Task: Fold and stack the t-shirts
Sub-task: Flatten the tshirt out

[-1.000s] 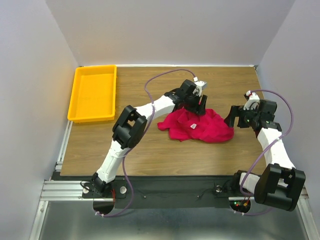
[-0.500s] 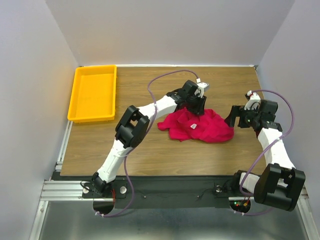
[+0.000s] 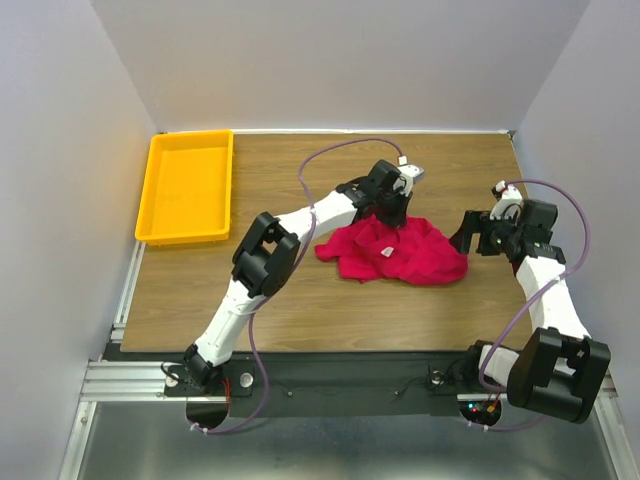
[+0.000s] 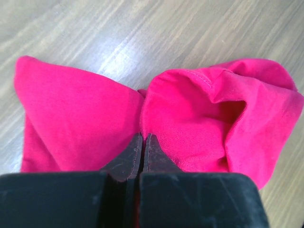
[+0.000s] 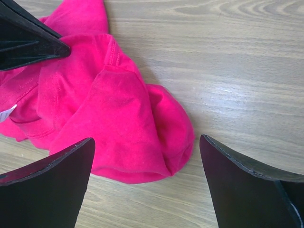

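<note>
T-shirt: the crimson t-shirt [image 3: 395, 252] lies as a crumpled bundle on the bare wood of the table [image 3: 300, 300], roughly mid-table and right of centre, not yet spread or folded.
Right end effector: the right end effector [image 3: 462, 235] hovers just beside the bundle's right edge, fingers wide apart and holding nothing; the wrist view shows cloth below the gap.
Left end effector: the left end effector [image 3: 392, 215] sits at the bundle's far edge, tips pressed together, apparently on a pinch of cloth, though the tips hide the contact itself.
Tray: a yellow tray [image 3: 150, 200] sits at the far left corner, well apart from the shirt.
Step in hand: likely opening the bundle out.
Next move: probably the right fingers need to drop and close on the near hem, so both arms can pull the cloth flat.
</note>
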Robot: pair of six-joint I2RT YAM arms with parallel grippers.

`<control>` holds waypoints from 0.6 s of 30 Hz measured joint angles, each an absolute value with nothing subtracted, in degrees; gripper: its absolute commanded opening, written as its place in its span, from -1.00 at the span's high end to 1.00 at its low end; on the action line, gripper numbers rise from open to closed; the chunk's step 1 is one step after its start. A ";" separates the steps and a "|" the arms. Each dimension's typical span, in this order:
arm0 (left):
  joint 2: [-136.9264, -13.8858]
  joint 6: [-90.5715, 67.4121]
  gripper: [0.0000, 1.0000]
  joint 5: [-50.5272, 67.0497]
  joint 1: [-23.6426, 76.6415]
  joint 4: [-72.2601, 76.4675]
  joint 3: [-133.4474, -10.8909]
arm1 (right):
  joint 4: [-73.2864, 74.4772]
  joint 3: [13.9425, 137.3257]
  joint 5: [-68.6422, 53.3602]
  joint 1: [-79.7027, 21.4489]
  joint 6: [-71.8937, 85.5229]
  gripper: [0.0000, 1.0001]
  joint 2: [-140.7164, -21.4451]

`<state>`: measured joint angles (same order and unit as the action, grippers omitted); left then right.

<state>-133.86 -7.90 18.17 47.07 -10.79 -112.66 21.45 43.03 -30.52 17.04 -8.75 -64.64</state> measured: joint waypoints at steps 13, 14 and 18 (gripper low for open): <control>-114.87 -2.26 1.00 9.23 47.55 -10.11 -106.06 | 21.43 42.87 -35.20 17.26 -9.78 -0.96 -62.46; -113.21 -1.74 1.00 8.47 47.55 -9.69 -105.38 | 21.43 42.78 -35.86 17.26 -10.07 -0.96 -62.35; -107.13 -0.14 1.00 5.72 47.55 -9.30 -103.13 | 22.17 42.48 -40.99 17.28 -13.37 -0.97 -61.60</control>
<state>-107.13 -0.14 5.72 47.55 -9.30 -103.13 22.17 42.48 -40.99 17.28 -13.37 -61.60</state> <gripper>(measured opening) 0.048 0.983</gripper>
